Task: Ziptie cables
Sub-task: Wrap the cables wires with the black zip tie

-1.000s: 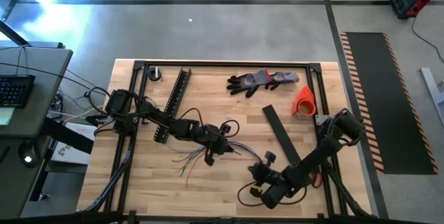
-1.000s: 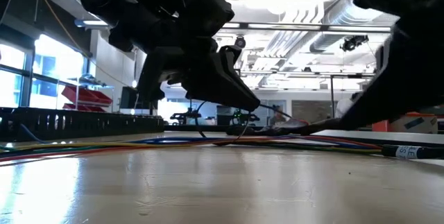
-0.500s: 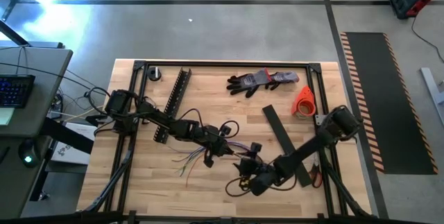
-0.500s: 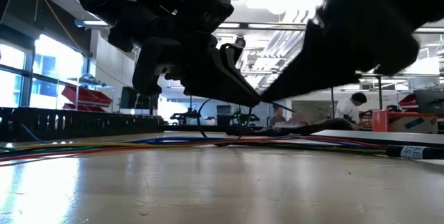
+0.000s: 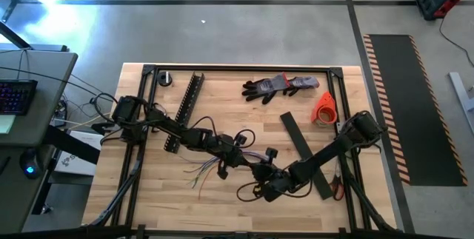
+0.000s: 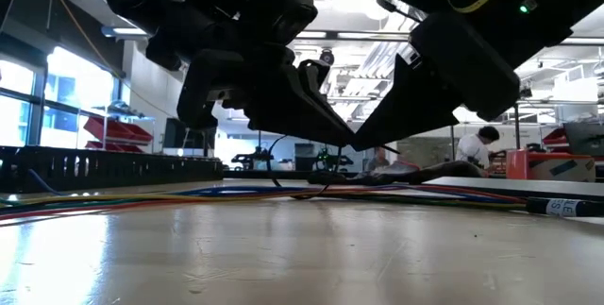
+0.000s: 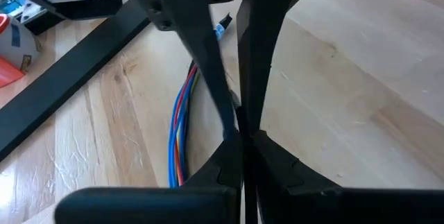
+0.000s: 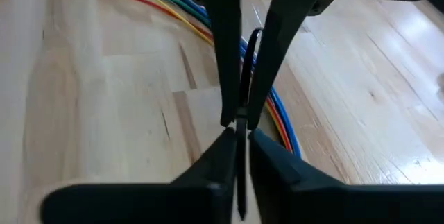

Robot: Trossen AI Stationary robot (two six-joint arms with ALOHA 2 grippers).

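Observation:
The cables lie loose on the wooden table, a bunch of thin coloured wires; they also show in the low view and under both wrists. Just above them my left gripper and my right gripper meet tip to tip, both shut on a thin black zip tie. In the left wrist view my own gripper faces the other arm's fingers; the right wrist view shows the same for my right gripper. My left gripper pinches the thin black zip tie strap between its two fingertips. It slants down from the table's left side. The strap is off the table, above the cables. My right gripper pinches the same strap, which runs back between its two fingers. It slants down from the table's right and near side, tip against the left gripper's tip. Beyond the tips the tie curves up in a loop over the cables.
A black slotted bar lies at the far left and a flat black strip right of centre. Grey-black gloves and an orange roll sit at the far right. A black frame borders the table.
My right gripper has swung from the near right part of the table toward the left and far side, rolling its wrist, until its tips stand against the left gripper's tips above the cables. The left gripper and the cables have kept still.

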